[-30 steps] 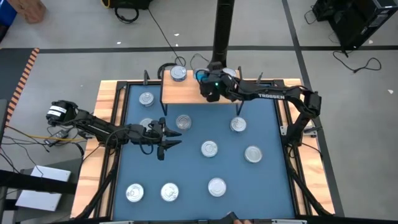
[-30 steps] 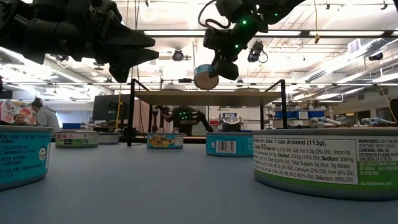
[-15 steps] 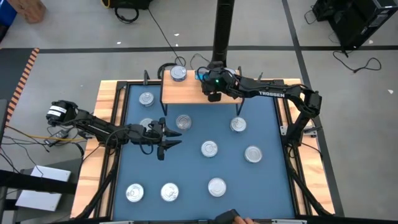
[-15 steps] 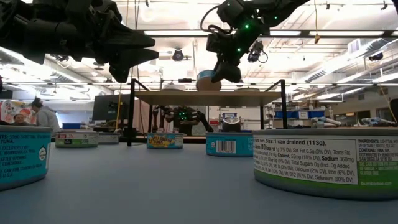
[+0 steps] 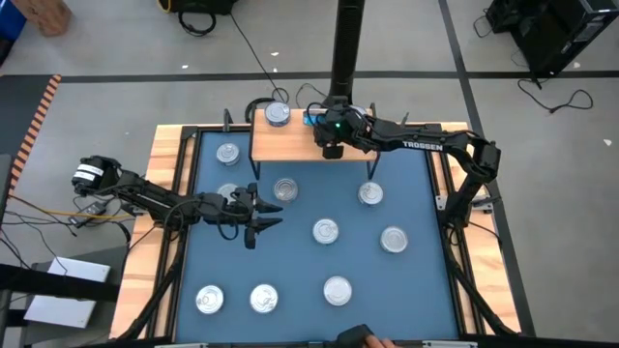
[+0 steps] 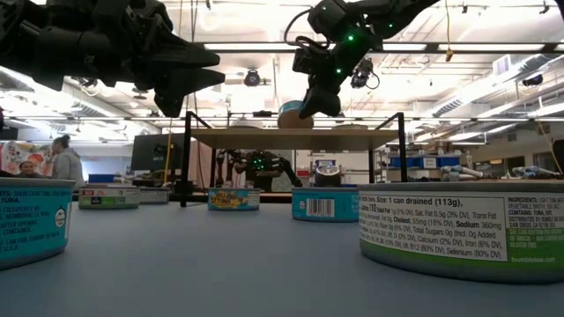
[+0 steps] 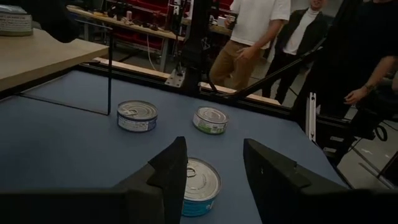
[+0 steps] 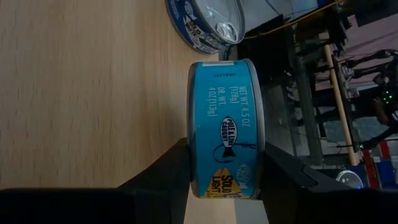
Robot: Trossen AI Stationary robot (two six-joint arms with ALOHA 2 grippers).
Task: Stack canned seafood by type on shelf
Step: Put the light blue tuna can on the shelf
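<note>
The left end effector (image 7: 214, 174) hangs with its fingers (image 7: 168, 171) spread over the blue mat (image 7: 62, 149). A blue-sided tin (image 7: 200, 186) sits between them at 6 o'clock. Two more tins (image 7: 137, 116) (image 7: 210, 119) lie beyond, near centre. The shelf (image 7: 37, 56) shows at 10 o'clock. People (image 7: 261, 31) stand at 1 o'clock.

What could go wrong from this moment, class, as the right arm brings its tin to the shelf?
1. The right gripper is shut on a blue tin low over the shelf; the low view cannot show whether it touches, so early release might drop it askew.
2. Another tin sits close beside it on the board; a sideways nudge could knock it.
3. The left gripper hovers part open with a tin ahead on the mat; descending off-centre could push it away.
</note>
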